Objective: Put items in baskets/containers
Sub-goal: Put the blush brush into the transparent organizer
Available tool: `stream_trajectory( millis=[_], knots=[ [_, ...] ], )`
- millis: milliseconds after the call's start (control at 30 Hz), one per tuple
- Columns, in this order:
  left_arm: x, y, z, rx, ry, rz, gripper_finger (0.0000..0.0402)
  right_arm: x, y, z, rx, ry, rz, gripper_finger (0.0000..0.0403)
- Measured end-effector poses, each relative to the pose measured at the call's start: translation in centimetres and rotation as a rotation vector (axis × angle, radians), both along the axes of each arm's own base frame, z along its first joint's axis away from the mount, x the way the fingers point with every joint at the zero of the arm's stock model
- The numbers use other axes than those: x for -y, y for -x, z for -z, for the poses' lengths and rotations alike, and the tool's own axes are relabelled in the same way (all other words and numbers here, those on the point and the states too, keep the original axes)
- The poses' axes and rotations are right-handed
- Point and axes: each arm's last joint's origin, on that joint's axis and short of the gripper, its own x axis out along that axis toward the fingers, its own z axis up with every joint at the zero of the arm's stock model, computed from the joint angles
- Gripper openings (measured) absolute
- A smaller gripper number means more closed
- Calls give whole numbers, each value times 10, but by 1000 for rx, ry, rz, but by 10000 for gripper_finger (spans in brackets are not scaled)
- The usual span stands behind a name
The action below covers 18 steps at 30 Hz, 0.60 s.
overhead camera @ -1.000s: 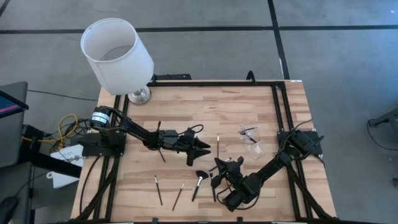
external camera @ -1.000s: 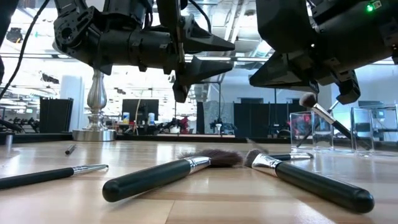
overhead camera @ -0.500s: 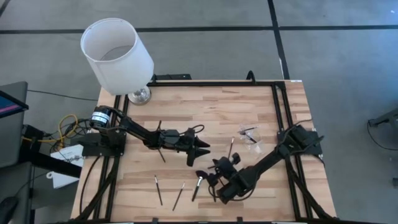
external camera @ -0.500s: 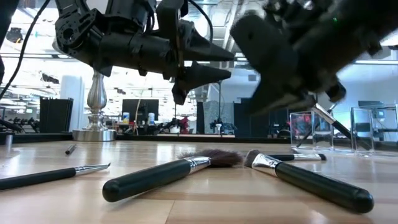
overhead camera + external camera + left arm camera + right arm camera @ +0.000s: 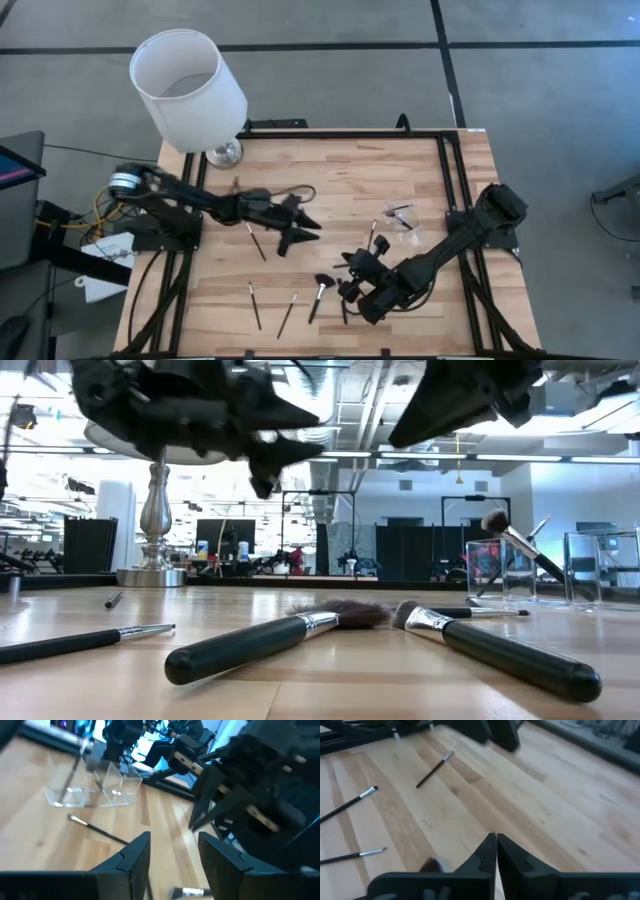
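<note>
My left hand (image 5: 300, 224) hangs over the middle of the tabletop (image 5: 330, 170), and its two fingers (image 5: 134, 854) are apart with nothing between them. My right hand (image 5: 350, 275) is well above the near part of the tabletop, and its fingers (image 5: 487, 851) are pressed together with nothing in them.

The clear container (image 5: 405, 222) sits on the right side of the tabletop, near the base of my right arm. One brush (image 5: 515, 543) leans up out of it with its fluffy tip in the air. A thin brush (image 5: 371, 235) lies flat just beside the container, between it and my left hand.

The brush with the wide fluffy head (image 5: 320, 291) lies near the front edge, just beside my right hand. Two slim brushes (image 5: 254, 304) lie to its left, side by side but apart. Another brush (image 5: 256, 241) lies under my left arm, closer to the middle.

The big white lampshade (image 5: 187, 90) stands at the far left corner on its silver base (image 5: 224, 154).
</note>
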Motion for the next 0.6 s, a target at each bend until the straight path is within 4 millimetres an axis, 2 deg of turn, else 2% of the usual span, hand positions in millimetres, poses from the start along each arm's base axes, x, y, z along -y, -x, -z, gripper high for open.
stream_trajectory(
  millis=[200,333,500,600],
  knots=[
    [-6,51,-20,59,-70,4,163,11,-5,-5,-81,-65,-57,76],
    [-6,80,-21,101,-72,4,163,17,-9,8,-255,-79,-166,125],
    [-7,102,-15,120,-41,-3,163,24,0,17,-439,-22,-206,166],
    [-8,107,-10,108,-29,-15,163,25,6,19,-500,30,-244,176]
  ],
)
